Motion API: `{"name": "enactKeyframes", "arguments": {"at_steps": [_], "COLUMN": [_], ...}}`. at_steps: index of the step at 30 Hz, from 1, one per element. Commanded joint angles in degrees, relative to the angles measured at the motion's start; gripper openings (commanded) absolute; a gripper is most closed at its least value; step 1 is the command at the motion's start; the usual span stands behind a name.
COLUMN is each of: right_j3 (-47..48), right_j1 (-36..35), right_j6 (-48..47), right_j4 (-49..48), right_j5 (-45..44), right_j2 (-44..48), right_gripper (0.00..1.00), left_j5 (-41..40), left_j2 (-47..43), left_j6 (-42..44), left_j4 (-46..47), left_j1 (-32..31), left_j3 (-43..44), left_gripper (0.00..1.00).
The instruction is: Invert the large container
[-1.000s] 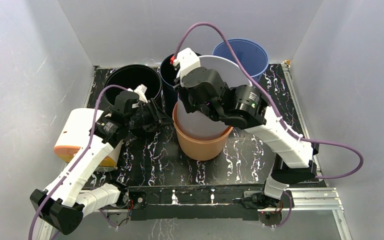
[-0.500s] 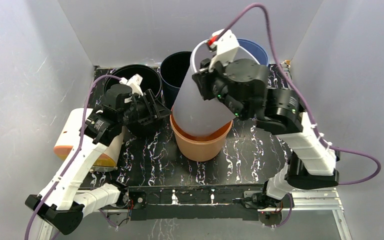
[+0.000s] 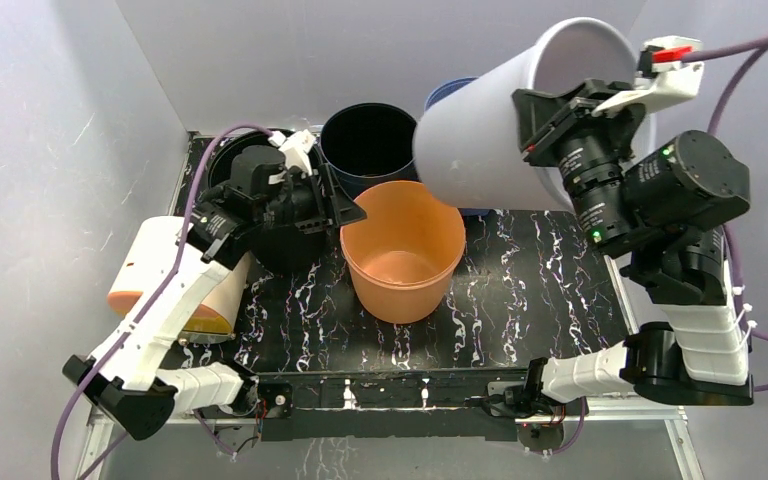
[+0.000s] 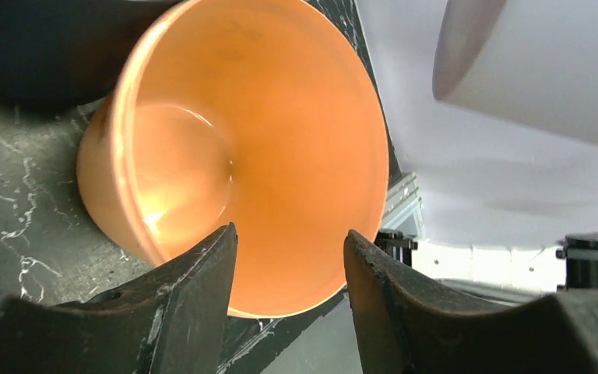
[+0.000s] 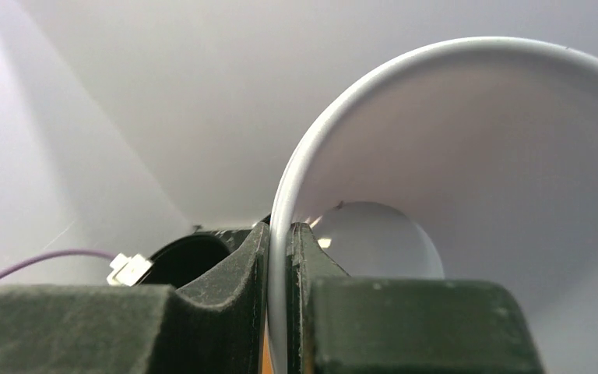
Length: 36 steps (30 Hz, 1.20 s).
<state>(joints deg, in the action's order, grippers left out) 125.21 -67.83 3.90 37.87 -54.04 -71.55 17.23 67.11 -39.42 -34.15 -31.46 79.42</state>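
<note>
Top external view: the large container (image 3: pixel 485 140) is held roughly on its side, above-right of the orange pot (image 3: pixel 405 250), its rim clamped by the right hand (image 3: pixel 540 120). Full inversion and set-down remain. The left hand (image 3: pixel 345 200) is spread apart beside the pot.

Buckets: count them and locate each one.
5: orange bucket at centre; white bucket aloft in the right gripper; navy bucket at the back; black bucket behind the left gripper; blue bucket hidden behind the white one. Others may be hidden.

Right gripper (image 3: pixel 542 118) raised large grey container (image 3: pixel 480 150) fully out of orange container (image 3: pixel 400 300), carried it up and to right. Container went from upright to lying tilted in air. Left gripper (image 3: pixel 345 205) jaws now wider apart.
</note>
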Motion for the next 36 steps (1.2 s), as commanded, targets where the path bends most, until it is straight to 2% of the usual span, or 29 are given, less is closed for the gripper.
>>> {"name": "enactKeyframes", "arguments": {"at_steps": [1,5,15,17,22,23,31,36], "right_j3": [-2.9,-5.4,-10.6,-13.4,-27.0,-28.7,-37.9,-42.4], "right_j1": [-0.1,-0.1,-0.1,-0.2,-0.4,-0.4,-0.9,-1.5], "right_j6": [-6.5,-9.3,-15.2,-20.0,-39.9,-41.9,-44.4,-47.0], "right_j4": [-11.3,-16.8,-17.2,-22.1,-46.6,-49.0,-54.8,-58.9], "right_j5": [-10.6,-15.4,-26.7,-29.3,-34.9,-35.6,-38.4,-38.6], "right_j2": [3.2,6.6,6.7,7.1,10.2,10.6,12.6,10.5], "right_gripper": [0.00,0.00,0.00,0.00,0.00,0.00,0.00,0.00], "left_j5": [0.6,0.2,-1.2,-2.1,-4.9,-5.2,-10.6,-13.0], "left_j2": [2.8,8.3,17.5,17.6,17.6,17.5,17.8,20.9], "left_j6": [3.4,4.4,7.2,7.3,7.5,7.5,10.2,12.1], "left_j4": [0.7,1.6,1.8,1.9,-0.2,-0.5,-4.5,-5.6], "left_j1": [-5.7,-11.3,-15.3,-15.4,-15.4,-15.4,-15.3,-15.2], "left_j3": [4.4,7.2,8.4,7.2,5.9,5.8,6.6,9.6], "left_gripper": [0.52,0.54,0.56,0.56,0.56,0.57,0.60,0.62]}}
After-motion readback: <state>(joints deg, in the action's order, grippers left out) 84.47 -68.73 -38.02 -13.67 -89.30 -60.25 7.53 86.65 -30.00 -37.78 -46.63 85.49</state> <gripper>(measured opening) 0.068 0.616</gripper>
